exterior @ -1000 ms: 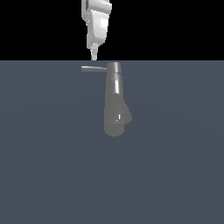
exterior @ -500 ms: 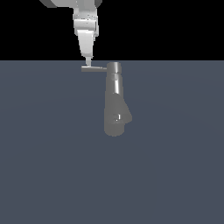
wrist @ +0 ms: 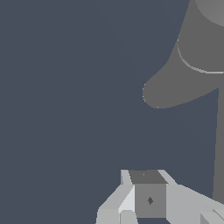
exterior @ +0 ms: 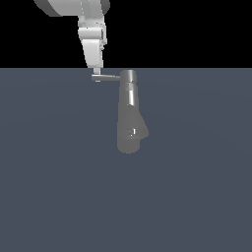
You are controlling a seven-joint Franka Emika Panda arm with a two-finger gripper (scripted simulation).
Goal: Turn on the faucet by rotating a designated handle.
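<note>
Surface: we are seeing a flat slate-grey floor [exterior: 59, 197] filling the lower part of the exterior view, under a black backdrop.
Arm: we are seeing the white arm [exterior: 78, 7] entering from the upper edge of the exterior view and hanging straight down, its wrist section pointing vertically toward the handle's free end.
Faucet body: we are noting the thick grey faucet [exterior: 130, 120] standing near the middle of the exterior view, widening toward a short spout at its lower part; in the wrist view the body [wrist: 197, 57] is filling one corner.
Handle: we are logging the thin grey handle [exterior: 109, 77] sticking out level from the cylindrical cap toward the exterior view's left.
Gripper: we are finding the gripper [exterior: 97, 75] sitting at the handle's outer tip, touching or just beside it; we cannot tell whether its fingers are spread or pressed together.
</note>
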